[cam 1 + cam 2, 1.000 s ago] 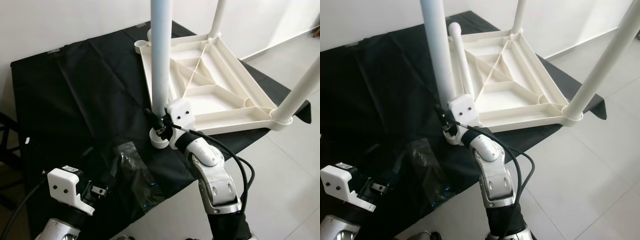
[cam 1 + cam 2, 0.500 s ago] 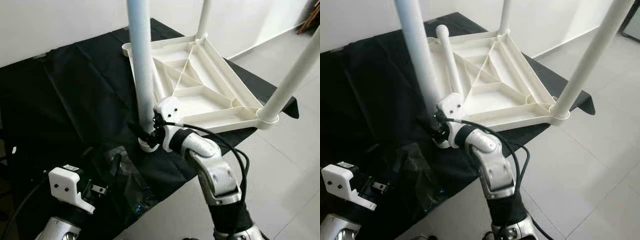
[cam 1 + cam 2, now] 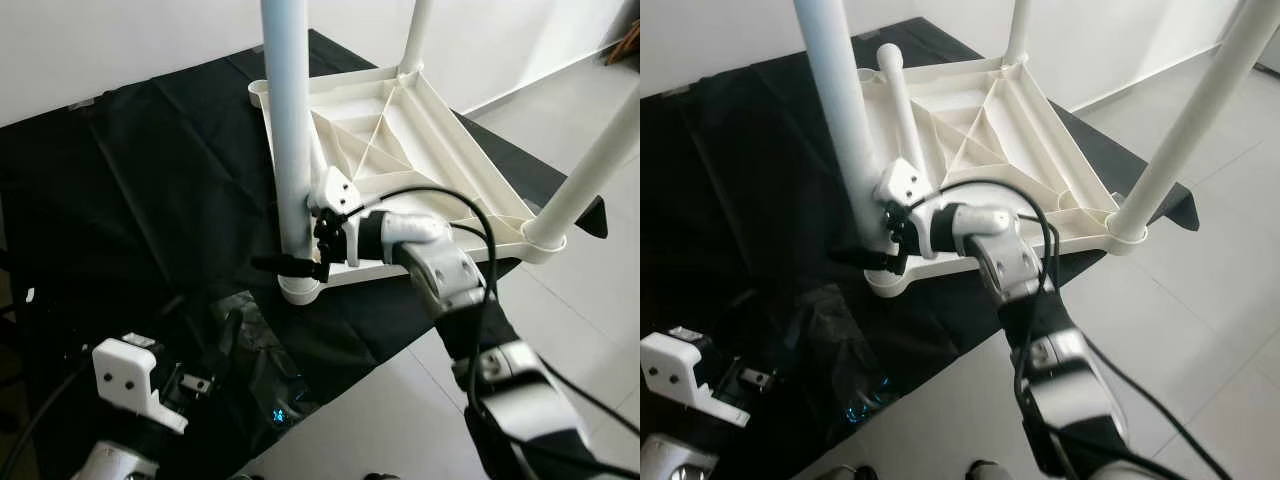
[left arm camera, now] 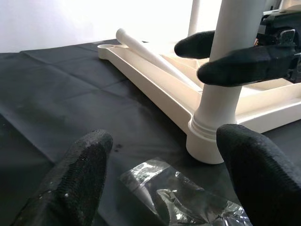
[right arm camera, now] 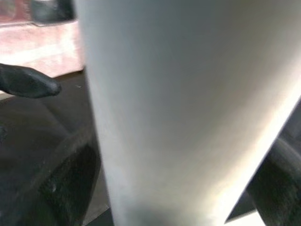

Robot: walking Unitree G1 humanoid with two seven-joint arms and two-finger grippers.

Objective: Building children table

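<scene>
On the black-draped tabletop [image 3: 120,180], the upturned white children's table [image 3: 420,165] lay with its legs pointing up.
The right gripper [image 3: 300,262] was open around the near leg [image 3: 290,130], low down just above its corner socket. The left gripper [image 4: 160,179] hovered near the front edge, fingers spread apart, holding nothing, close to a crumpled clear plastic bag [image 3: 262,345]. A loose leg [image 3: 902,110] rested inside the table's underside.

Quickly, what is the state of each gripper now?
Left gripper: open, holding nothing.
Right gripper: open around the near table leg, low down.
</scene>
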